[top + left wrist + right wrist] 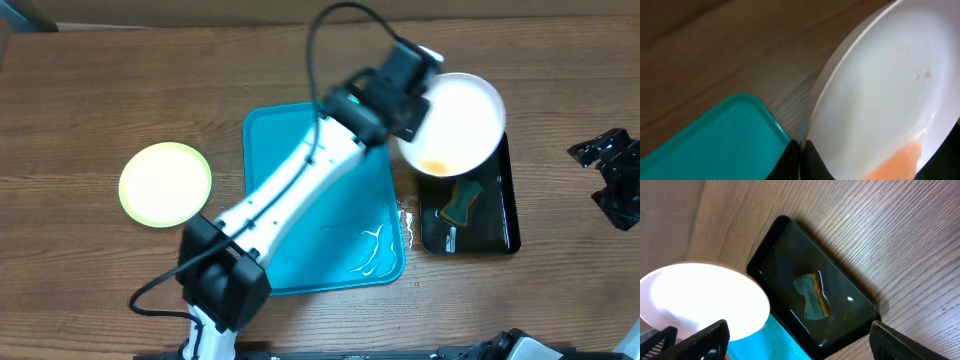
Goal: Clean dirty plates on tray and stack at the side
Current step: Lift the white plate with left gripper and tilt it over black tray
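**A:** The left arm (300,190) rises closest to the lens. What is its gripper doing?

**B:** The left gripper (801,152) is clamped on the rim of a white plate (462,118). It holds the plate over the far end of the black tray (505,225), just right of the blue tray (290,140). An orange smear (435,166) marks the plate's near edge.

**A:** And the right gripper (799,332)?

**B:** Its jaws are spread wide and empty, off to the right. A yellow-green plate (165,183) lies on the table (100,90), left of the blue tray.
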You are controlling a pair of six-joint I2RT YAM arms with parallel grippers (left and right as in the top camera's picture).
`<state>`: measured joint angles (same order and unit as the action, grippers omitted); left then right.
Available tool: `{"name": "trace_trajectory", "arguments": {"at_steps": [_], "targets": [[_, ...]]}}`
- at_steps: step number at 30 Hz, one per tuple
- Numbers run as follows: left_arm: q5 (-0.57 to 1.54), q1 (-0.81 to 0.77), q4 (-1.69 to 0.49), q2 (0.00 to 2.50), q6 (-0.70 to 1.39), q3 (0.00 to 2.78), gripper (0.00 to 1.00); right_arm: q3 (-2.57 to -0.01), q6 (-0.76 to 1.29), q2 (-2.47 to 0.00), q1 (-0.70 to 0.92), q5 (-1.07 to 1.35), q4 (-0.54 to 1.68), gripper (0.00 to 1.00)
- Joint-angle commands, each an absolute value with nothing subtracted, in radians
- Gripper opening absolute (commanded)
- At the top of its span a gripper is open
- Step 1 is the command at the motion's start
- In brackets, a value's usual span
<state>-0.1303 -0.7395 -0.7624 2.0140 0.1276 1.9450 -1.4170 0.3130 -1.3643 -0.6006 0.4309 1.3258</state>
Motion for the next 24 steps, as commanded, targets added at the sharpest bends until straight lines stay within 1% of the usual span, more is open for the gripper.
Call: {"name": "trace_trajectory", "arguments": {"at_steps": [1, 6, 9, 14, 24], "targets": [[-0.383, -0.792, -0.724, 2.022, 0.079, 1.967, 0.04, -1.422, 0.302, -1.361, -0.595, 0.444, 1.322, 0.91], [-0.605, -0.883, -0.626, 2.022, -0.104, 1.967, 0.04, -1.422, 0.302, -1.361, -0.595, 0.445, 1.321, 0.91], [-0.696, -0.931, -0.567, 2.022, -0.222, 1.967, 0.04, -1.422, 0.303, -1.361, -0.595, 0.449, 1.316, 0.91], [-0.752, -0.975, -0.517, 2.024, -0.382, 1.967, 0.04, -1.422, 0.303, -1.361, -0.595, 0.451, 1.315, 0.91], [-0.859, -1.004, -0.434, 2.024, -0.65, 1.967, 0.04, -1.422, 0.303, -1.361, -0.595, 0.45, 1.315, 0.91]]}}
